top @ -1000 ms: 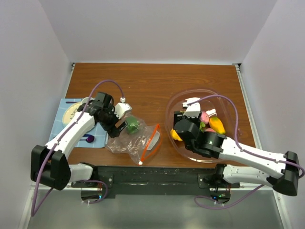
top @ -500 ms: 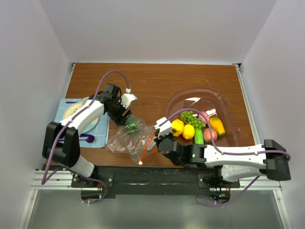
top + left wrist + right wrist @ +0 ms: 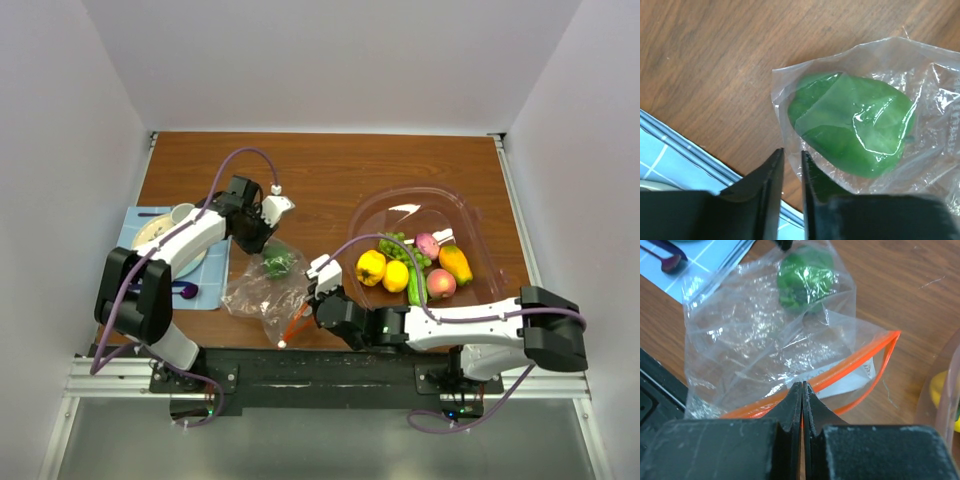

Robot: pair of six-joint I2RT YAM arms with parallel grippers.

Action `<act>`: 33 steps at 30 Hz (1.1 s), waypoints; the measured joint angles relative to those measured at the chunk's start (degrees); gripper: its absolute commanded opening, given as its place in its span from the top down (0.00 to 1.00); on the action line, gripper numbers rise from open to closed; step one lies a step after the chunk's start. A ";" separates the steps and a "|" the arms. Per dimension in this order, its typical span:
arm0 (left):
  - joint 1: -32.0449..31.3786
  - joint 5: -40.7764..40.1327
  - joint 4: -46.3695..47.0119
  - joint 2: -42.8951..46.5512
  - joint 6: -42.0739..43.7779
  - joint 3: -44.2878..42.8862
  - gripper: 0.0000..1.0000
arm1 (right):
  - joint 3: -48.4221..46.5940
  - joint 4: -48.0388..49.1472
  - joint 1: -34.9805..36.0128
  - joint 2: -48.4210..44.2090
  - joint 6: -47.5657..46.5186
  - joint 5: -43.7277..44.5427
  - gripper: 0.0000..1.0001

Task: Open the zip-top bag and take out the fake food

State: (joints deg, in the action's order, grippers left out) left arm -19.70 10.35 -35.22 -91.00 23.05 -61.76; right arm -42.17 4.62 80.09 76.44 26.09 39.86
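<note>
**Jaws at the bag, one green piece inside**

Right gripper has its two fingers pressed fully together; the tips sit on the orange zip strip of the zip-top bag, so the thin lip looks pinched between them. Left gripper shows only a narrow slit between its fingers; bare wood is visible through the slit and nothing is clamped there; its tips stand just beside the closed corner of the bag, above the edge of the blue mat.

The bag lies crinkled on the wooden table near the front edge, between the two arms; its orange mouth faces the right arm, and the two strips stand partly apart, like a loop. One green piece of the fake food is inside the bag, in the corner next to the left gripper. The other pieces, yellow, green, peach and orange, lie in the clear tub on the right side, apart from the bag. A purple spoon lies on the mat.
</note>
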 measured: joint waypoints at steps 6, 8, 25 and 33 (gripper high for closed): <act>0.00 -0.83 1.55 -0.24 0.07 1.29 1.00 | 0.70 -0.61 0.87 -1.36 0.28 0.09 1.00; 0.00 -1.11 1.75 -0.35 0.13 1.75 1.00 | 0.83 -0.90 1.05 -3.34 0.28 0.11 1.00; 0.07 -4.74 1.53 -0.92 0.59 3.13 0.12 | 3.10 -0.94 2.84 -2.01 3.26 -0.35 1.00; 0.90 -4.04 -2.86 0.15 1.84 -2.10 0.08 | 3.19 -0.63 2.89 -0.66 3.52 -0.42 1.00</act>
State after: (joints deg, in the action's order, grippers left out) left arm -18.81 6.31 -38.09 -90.85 24.88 -63.86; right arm -38.98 3.99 82.98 75.79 29.61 39.44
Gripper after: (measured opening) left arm 0.918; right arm 0.007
